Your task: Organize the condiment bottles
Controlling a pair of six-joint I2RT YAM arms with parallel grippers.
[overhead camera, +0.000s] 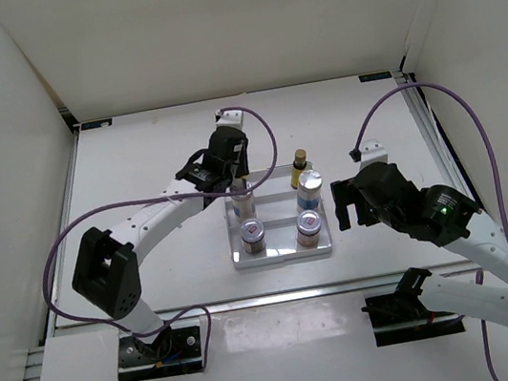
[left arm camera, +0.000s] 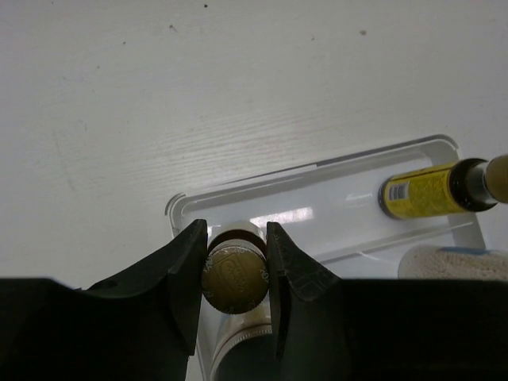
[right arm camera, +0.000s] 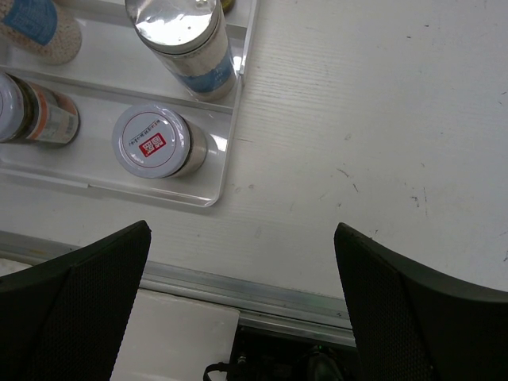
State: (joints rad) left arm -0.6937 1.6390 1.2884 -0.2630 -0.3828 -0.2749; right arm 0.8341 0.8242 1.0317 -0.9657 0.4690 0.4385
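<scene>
Left arm [overhead camera: 157,216] & right arm [overhead camera: 494,252]: white links, black joint housings, purple cables [overhead camera: 254,128] looping off each. Green LED [overhead camera: 446,210] on right wrist. Right pincer [right arm camera: 242,226] fingers [right arm camera: 79,309] black, finely textured.

Two short jars [overhead camera: 254,236] front, white cylinders [overhead camera: 309,188] behind, yellow bottles [overhead camera: 299,159] rearmost (one gripped)

Stepped tray [overhead camera: 282,259] sits approx mid-table [overhead camera: 138,160], long side parallel w/ near edge. White walls [overhead camera: 208,24] on 3 sides; alu rail [overhead camera: 281,296] along front.
</scene>
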